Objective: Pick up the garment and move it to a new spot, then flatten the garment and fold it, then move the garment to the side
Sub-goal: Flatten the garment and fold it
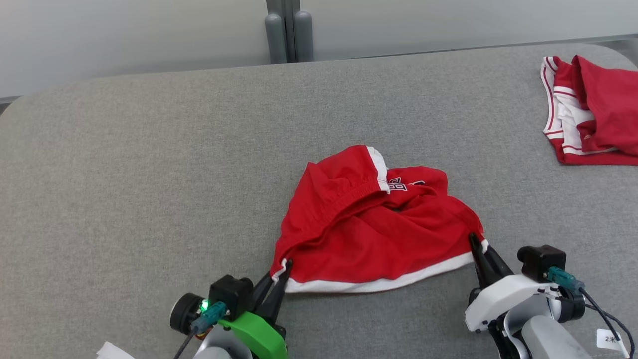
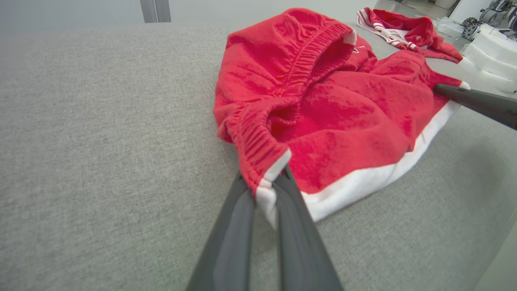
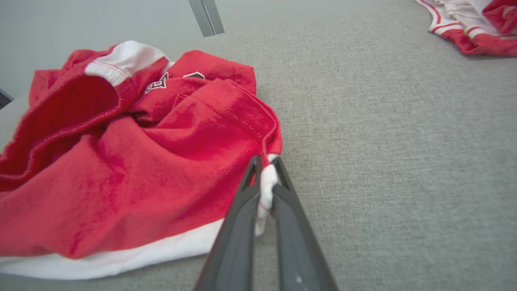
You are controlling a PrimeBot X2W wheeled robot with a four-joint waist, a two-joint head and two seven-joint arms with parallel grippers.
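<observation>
Head view: grey woven-fabric table with rounded far corners. Behind it is a pale wall panel, with a grey double post at the far edge. The red garment lies crumpled on the near-centre of the table, its white hem toward the robot. The left gripper is at the near-left corner and the right gripper at the near-right corner; both sets of jaws are clamped on the hem corners. A second red-and-white garment lies far right, well apart. White scrap at the bottom-left edge, can't tell what it is. Left wrist view: jaws pinched together on the hem corner just below the elastic waistband, with the bulk of the cloth resting on the table. The right gripper's finger touches the opposite corner. White blocks sit past the table edge, blurred. Right wrist view: jaws closed on a fold of white hem. The garment spreads left, bare grey fabric lies to the right, and the second garment sits in the top-right corner.
</observation>
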